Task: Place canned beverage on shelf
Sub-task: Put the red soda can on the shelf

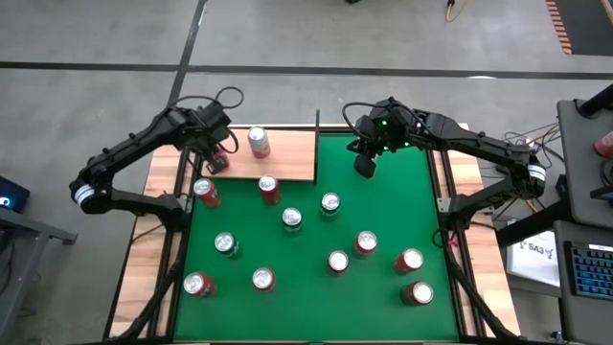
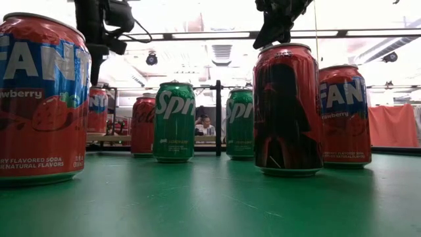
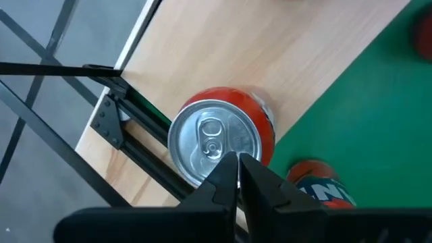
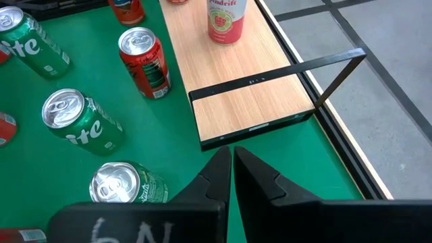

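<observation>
Both claws clenched, empty: left claw over red can on shelf; rigid, slick, probably full – grip mid-wall

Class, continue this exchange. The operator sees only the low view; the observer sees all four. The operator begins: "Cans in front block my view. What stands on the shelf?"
Observer: Two cans stand on the shelf: a pale can and a red can.
Operator: Where is the left end effector?
Observer: The left end effector is shut and sits above the red can's lid, gripping nothing.
Operator: And the right one?
Observer: The right end effector is shut and empty, over the green felt off the shelf's end.
</observation>
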Robot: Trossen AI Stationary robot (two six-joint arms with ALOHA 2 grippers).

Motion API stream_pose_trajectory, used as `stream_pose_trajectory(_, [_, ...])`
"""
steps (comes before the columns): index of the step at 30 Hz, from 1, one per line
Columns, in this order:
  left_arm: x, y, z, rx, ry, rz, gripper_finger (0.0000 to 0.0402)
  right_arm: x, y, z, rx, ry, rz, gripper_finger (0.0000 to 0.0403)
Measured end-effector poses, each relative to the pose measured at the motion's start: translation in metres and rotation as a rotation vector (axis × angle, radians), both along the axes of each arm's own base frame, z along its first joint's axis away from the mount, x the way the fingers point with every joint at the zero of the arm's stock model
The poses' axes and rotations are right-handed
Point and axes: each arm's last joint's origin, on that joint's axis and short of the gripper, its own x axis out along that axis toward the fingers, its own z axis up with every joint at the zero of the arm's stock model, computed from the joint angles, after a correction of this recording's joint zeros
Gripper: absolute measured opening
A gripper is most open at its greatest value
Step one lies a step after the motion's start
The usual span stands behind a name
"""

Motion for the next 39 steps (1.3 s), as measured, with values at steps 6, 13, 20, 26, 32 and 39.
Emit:
stream_pose_trajectory(6, [-0.001, -0.001, -0.008, -0.034, 0.009, 0.003, 0.0, 0.001, 0.002, 0.0, 0.001, 0.001, 0.006, 0.0009])
stream_pose_trajectory(13, [-0.002, -0.003, -0.007, -0.053, 0.002, 0.007, 0.0, 0.001, 0.003, 0.0, 0.002, 0.001, 0.012, 0.0009])
stream_pose_trajectory(20, [-0.003, -0.004, 0.0, -0.043, -0.003, 0.008, 0.0, 0.001, 0.003, 0.0, 0.008, 0.0, 0.006, 0.0009])
stream_pose_trajectory(26, [-0.002, -0.001, 0.004, 0.011, 0.004, 0.018, 0.0, 0.001, 0.003, 0.0, 0.008, -0.001, 0.006, 0.0009])
stream_pose_trajectory(32, [-0.004, -0.002, -0.002, -0.003, 0.017, 0.038, 0.0, 0.001, 0.003, 0.0, 0.008, 0.0, 0.006, 0.0009])
stream_pose_trajectory(39, [-0.006, -0.004, -0.011, -0.017, 0.048, 0.066, 0.0, 0.001, 0.003, -0.001, 0.009, 0.003, 0.006, 0.0009])
